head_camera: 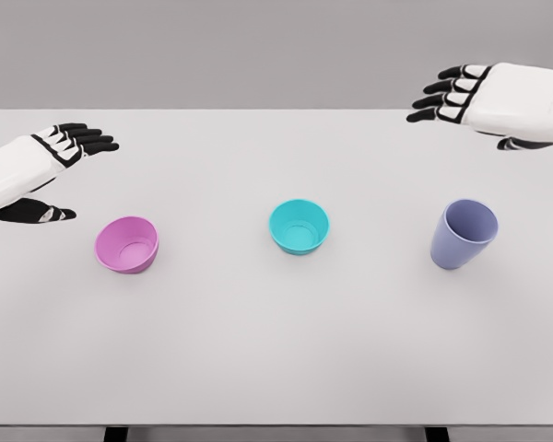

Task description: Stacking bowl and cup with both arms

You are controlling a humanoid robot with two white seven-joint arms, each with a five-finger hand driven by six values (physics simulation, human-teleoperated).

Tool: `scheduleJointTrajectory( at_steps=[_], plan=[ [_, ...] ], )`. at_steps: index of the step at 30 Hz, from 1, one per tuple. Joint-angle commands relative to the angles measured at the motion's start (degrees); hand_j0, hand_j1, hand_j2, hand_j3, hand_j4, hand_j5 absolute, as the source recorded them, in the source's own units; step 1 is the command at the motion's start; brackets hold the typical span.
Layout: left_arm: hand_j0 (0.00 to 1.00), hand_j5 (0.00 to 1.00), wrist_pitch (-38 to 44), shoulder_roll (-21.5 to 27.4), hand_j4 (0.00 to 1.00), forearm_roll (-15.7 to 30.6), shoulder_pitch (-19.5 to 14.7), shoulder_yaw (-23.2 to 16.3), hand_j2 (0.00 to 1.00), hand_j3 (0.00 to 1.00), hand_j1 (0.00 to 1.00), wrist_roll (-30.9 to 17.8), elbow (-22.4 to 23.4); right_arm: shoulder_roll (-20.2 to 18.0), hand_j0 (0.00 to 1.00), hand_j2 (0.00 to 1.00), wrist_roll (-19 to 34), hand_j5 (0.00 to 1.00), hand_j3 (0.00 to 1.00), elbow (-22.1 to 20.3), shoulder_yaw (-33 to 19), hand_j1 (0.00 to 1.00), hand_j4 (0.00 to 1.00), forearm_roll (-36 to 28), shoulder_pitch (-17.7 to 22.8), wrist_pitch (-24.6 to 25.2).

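Across the middle of the frame, the pink bowl point(127, 245), teal bowl point(300, 226) and purple cup point(464, 234) are found well apart; nothing is stacked. The left hand point(39, 170) and right hand point(498, 103) are held released, grasping nothing.

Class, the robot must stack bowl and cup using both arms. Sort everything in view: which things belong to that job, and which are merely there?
Belong to the job:
pink bowl
teal bowl
purple cup
left hand, open
right hand, open

Merely there:
white table, bearing all three vessels
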Motion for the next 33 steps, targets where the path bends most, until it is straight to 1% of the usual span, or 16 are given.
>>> scheduleJointTrajectory(
  at_steps=[1, 5, 6, 8, 9, 11, 12, 13, 14, 15, 19, 20, 21, 23, 27, 33],
  plan=[
    [1.0, 1.0, 0.1, 0.0, 1.0, 0.3, 0.0, 0.0, 1.0, 1.0, 1.0, -0.1, 0.0, -0.3, 1.0, 1.0, 0.0, 1.0, 1.0, -0.9, 0.7, 1.0, 1.0, -0.1, 0.0, 0.2],
    [1.0, 1.0, 0.1, 0.0, 1.0, -0.2, -0.3, 0.2, 1.0, 1.0, 1.0, -0.3, 0.1, 0.2, 1.0, 1.0, 0.0, 1.0, 1.0, -1.2, 0.3, 1.0, 1.0, -1.0, -0.1, 0.2],
    [1.0, 1.0, 0.1, 0.2, 1.0, -0.8, -0.8, 0.7, 1.0, 1.0, 1.0, -1.8, 0.0, 0.2, 1.0, 1.0, 0.0, 1.0, 1.0, -1.2, 0.1, 1.0, 1.0, -1.0, 0.1, 0.2],
    [1.0, 1.0, 0.1, 0.3, 1.0, -0.2, -1.0, 3.3, 1.0, 1.0, 1.0, -10.1, -0.5, 0.2, 1.0, 1.0, 0.0, 1.0, 1.0, -1.2, 0.0, 1.0, 1.0, -1.2, -0.4, 0.2],
    [1.0, 1.0, 0.1, 0.1, 1.0, 0.5, -1.9, 4.1, 1.0, 1.0, 1.0, -16.3, -0.6, 0.1, 1.0, 1.0, 0.0, 1.0, 1.0, -0.9, -1.6, 1.0, 1.0, -1.3, -0.4, 0.2],
    [1.0, 1.0, 0.1, 0.0, 1.0, 3.0, -4.7, 3.7, 1.0, 1.0, 1.0, -24.3, -1.1, -1.6, 1.0, 1.0, 0.0, 1.0, 1.0, -1.1, -5.7, 1.0, 1.0, -1.5, 0.7, 0.2],
    [1.0, 1.0, 0.1, 0.3, 1.0, 4.7, -5.0, 3.5, 1.0, 1.0, 1.0, -24.3, -2.3, -2.1, 1.0, 1.0, 0.0, 1.0, 1.0, -0.5, -5.7, 1.0, 1.0, -1.5, 2.3, 0.2],
    [1.0, 1.0, 0.1, 0.7, 1.0, 6.0, -5.9, 3.0, 1.0, 1.0, 1.0, -24.3, -5.1, -2.4, 1.0, 1.0, 0.0, 1.0, 1.0, -0.4, -5.8, 1.0, 1.0, -1.5, 5.6, 0.2],
    [1.0, 1.0, 0.1, 1.8, 1.0, 6.7, -6.0, 2.5, 1.0, 1.0, 1.0, -24.3, -6.3, -2.4, 1.0, 1.0, 0.0, 1.0, 1.0, -0.5, -5.9, 1.0, 1.0, -1.5, 6.1, 0.2],
    [1.0, 1.0, 0.1, 3.5, 1.0, 8.5, -7.7, -0.4, 1.0, 1.0, 1.0, -24.3, -6.6, -1.8, 1.0, 1.0, 0.0, 1.0, 1.0, -0.4, -6.6, 1.0, 1.0, -1.4, 6.1, 0.2],
    [1.0, 1.0, 0.1, 6.6, 1.0, 16.9, -23.7, -23.2, 1.0, 1.0, 1.0, -24.3, -5.9, -1.5, 1.0, 1.0, 0.0, 1.0, 1.0, -1.2, -8.5, 1.0, 1.0, -1.3, 5.6, 0.2],
    [1.0, 1.0, 0.1, 7.7, 1.0, 19.8, -27.1, -28.3, 1.0, 1.0, 1.0, -24.3, -5.8, -1.6, 1.0, 1.0, 0.0, 1.0, 1.0, -1.2, -9.2, 1.0, 1.0, -1.4, 5.6, 0.2],
    [1.0, 1.0, 0.1, 8.4, 1.0, 22.2, -28.9, -31.2, 1.0, 1.0, 1.0, -24.3, -5.9, -2.2, 1.0, 1.0, 0.0, 1.0, 1.0, -1.3, -9.2, 1.0, 1.0, -1.4, 5.6, 0.2],
    [1.0, 1.0, 0.1, 10.4, 1.0, 25.1, -30.2, -33.5, 1.0, 1.0, 1.0, -24.3, -5.9, -2.2, 1.0, 1.0, 0.0, 1.0, 1.0, -1.8, -9.7, 1.0, 1.0, -1.4, 6.0, 0.2],
    [1.0, 1.0, 0.1, 10.9, 1.0, 25.2, -30.2, -36.2, 1.0, 1.0, 1.0, -24.3, -5.8, -1.5, 1.0, 1.0, 0.0, 1.0, 1.0, -1.8, -9.5, 1.0, 1.0, -1.5, 6.4, 0.2],
    [1.0, 1.0, 5.3, 11.0, 1.0, 26.4, -30.1, -36.4, 1.0, 1.0, 1.0, -24.3, -5.9, -0.9, 1.0, 1.0, 0.0, 1.0, 1.0, -1.8, -9.8, 1.0, 1.0, -1.5, 6.2, 0.2]
  ],
)
